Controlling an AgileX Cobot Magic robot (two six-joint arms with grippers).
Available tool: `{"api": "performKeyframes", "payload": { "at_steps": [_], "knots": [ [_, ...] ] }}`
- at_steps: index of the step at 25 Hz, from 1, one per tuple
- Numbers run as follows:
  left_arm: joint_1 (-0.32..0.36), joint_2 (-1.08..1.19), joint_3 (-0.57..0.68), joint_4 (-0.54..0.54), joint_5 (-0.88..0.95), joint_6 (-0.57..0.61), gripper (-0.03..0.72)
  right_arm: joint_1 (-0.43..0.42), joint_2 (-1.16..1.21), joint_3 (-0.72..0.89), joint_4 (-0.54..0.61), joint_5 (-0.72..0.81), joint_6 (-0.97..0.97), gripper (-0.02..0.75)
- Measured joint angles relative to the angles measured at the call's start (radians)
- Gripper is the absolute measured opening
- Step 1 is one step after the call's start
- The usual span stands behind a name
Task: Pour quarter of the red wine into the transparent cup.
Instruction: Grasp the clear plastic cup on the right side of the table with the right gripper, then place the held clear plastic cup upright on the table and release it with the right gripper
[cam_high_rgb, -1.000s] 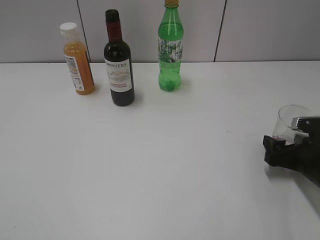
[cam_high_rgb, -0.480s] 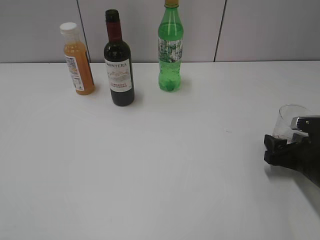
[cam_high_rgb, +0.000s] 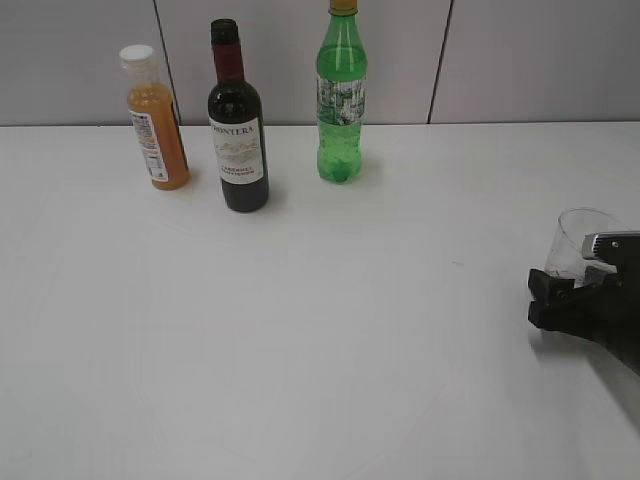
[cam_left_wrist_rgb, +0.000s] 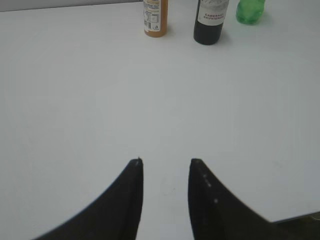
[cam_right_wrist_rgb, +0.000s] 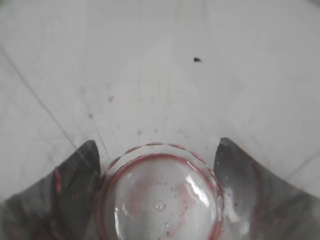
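The red wine bottle (cam_high_rgb: 238, 130), dark glass with maroon neck foil and a white "Frontera" label, stands upright at the back left; its lower half shows in the left wrist view (cam_left_wrist_rgb: 209, 22). The transparent cup (cam_high_rgb: 578, 238) is at the far right, upright, with my right gripper (cam_high_rgb: 562, 292) shut on its base. In the right wrist view the cup (cam_right_wrist_rgb: 160, 195) fills the frame, with reddish residue at its bottom between the right gripper's fingers (cam_right_wrist_rgb: 157, 150). My left gripper (cam_left_wrist_rgb: 165, 162) is open and empty over bare table, well short of the bottles.
An orange juice bottle (cam_high_rgb: 157, 120) stands left of the wine and a green soda bottle (cam_high_rgb: 341, 100) right of it, all near the back wall. The white table (cam_high_rgb: 350, 330) stretches between bottles and cup. Its front edge shows in the left wrist view (cam_left_wrist_rgb: 295, 220).
My right gripper and the cup have shifted only very slightly. The bottles have not moved.
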Motion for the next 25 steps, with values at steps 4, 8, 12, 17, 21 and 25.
{"api": "performKeyframes", "payload": {
  "at_steps": [4, 8, 12, 17, 21, 25],
  "knots": [
    [0.000, 0.000, 0.000, 0.000, 0.000, 0.000, 0.241, 0.000, -0.023, 0.002, -0.008, 0.017, 0.006, 0.554],
    [0.000, 0.000, 0.000, 0.000, 0.000, 0.000, 0.241, 0.000, -0.090, 0.004, -0.064, 0.055, 0.008, 0.552],
    [0.000, 0.000, 0.000, 0.000, 0.000, 0.000, 0.241, 0.001, -0.130, -0.025, -0.209, 0.058, 0.008, 0.553],
    [0.000, 0.000, 0.000, 0.000, 0.000, 0.000, 0.241, 0.002, -0.134, -0.086, -0.445, 0.060, 0.008, 0.553],
    [0.000, 0.000, 0.000, 0.000, 0.000, 0.000, 0.241, 0.005, -0.135, -0.153, -0.637, 0.062, 0.011, 0.552],
    [0.000, 0.000, 0.000, 0.000, 0.000, 0.000, 0.241, 0.041, -0.135, -0.233, -0.794, 0.068, 0.058, 0.552]
  ]
}}
